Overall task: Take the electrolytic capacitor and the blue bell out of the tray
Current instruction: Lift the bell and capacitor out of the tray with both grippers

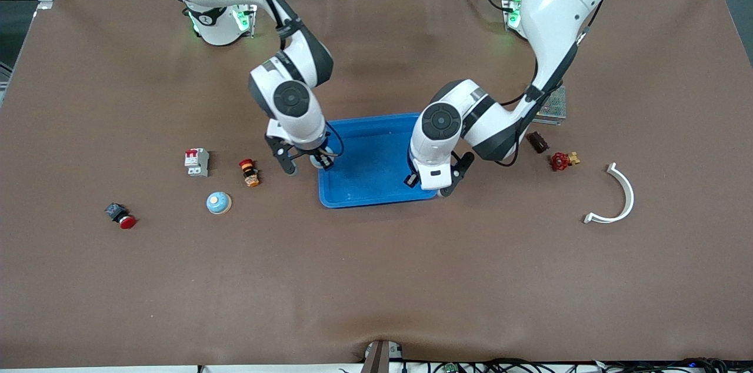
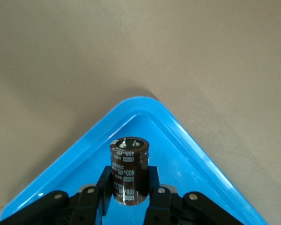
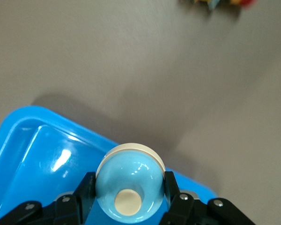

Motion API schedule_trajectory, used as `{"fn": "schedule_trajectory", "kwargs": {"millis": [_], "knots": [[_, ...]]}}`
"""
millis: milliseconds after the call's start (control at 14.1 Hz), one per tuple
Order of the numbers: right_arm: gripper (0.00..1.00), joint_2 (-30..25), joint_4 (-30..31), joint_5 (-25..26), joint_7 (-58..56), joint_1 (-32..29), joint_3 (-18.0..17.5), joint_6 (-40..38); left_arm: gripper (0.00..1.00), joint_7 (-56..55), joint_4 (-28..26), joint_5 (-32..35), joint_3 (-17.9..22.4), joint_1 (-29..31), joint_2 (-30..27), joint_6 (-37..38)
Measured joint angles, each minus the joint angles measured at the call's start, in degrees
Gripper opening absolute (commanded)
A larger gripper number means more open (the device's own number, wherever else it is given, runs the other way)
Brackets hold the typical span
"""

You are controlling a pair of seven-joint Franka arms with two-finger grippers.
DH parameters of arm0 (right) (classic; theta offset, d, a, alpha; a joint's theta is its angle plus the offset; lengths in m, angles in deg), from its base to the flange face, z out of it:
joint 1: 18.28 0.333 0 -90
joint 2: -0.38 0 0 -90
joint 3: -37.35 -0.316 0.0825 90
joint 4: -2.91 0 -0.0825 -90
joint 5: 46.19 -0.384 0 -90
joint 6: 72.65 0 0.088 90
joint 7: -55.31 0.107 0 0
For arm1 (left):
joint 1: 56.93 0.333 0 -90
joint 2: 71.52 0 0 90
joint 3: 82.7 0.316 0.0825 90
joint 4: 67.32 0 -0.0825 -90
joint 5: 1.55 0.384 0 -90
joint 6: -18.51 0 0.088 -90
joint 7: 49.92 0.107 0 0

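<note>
A blue tray (image 1: 376, 155) lies mid-table between both arms. My right gripper (image 1: 309, 162) is over the tray's edge toward the right arm's end. It is shut on a light-blue bell (image 3: 130, 180) with a cream button and cream base, clamped between both fingers (image 3: 130, 187). My left gripper (image 1: 429, 182) is over the tray's corner toward the left arm's end. It is shut on a dark brown cylindrical capacitor (image 2: 129, 171) with white print, which sticks out past the fingers (image 2: 129, 190) over the tray's floor (image 2: 178, 154).
Toward the right arm's end lie a grey-and-red breaker (image 1: 196, 162), an orange-red button (image 1: 249, 172), a second blue bell (image 1: 219, 202) and a red push button (image 1: 121, 216). Toward the left arm's end lie a dark part (image 1: 537, 142), a red valve (image 1: 562, 160), a white curved piece (image 1: 617, 196) and a metal box (image 1: 553, 105).
</note>
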Motion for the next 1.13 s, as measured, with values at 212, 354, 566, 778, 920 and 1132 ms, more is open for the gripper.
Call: {"fn": "schedule_trajectory", "kwargs": {"millis": [212,354,566,778,920,1132], "knots": [[0.0,-1.84,0.0,-2.04,-13.12,-5.08,0.04,-2.93,0.0,3.96,0.11,0.0,0.02,1.28,-3.84,5.01],[0.0,-2.67,0.0,-2.07,-20.38,-8.52,0.08,-4.84,0.0,7.48,0.11,0.0,0.02,2.81,-5.71,8.14],[0.0,-4.31,0.04,-2.06,-31.21,-13.59,0.21,-7.74,0.0,11.81,0.11,0.0,0.02,5.18,-7.32,11.05],[0.0,-6.25,0.65,-1.46,-40.63,-18.66,0.33,-9.19,0.0,15.53,0.11,-0.28,0.01,7.09,-8.72,13.08],[0.0,-7.36,1.66,-0.66,-46.62,-22.37,0.39,-9.32,0.0,17.54,0.11,-0.34,0.0,8.04,-9.54,14.74],[0.0,-7.77,2.48,2.78,-52.69,-26.88,0.43,-9.23,0.0,21.38,0.08,-0.39,0.02,9.77,-10.5,18.01]]}}
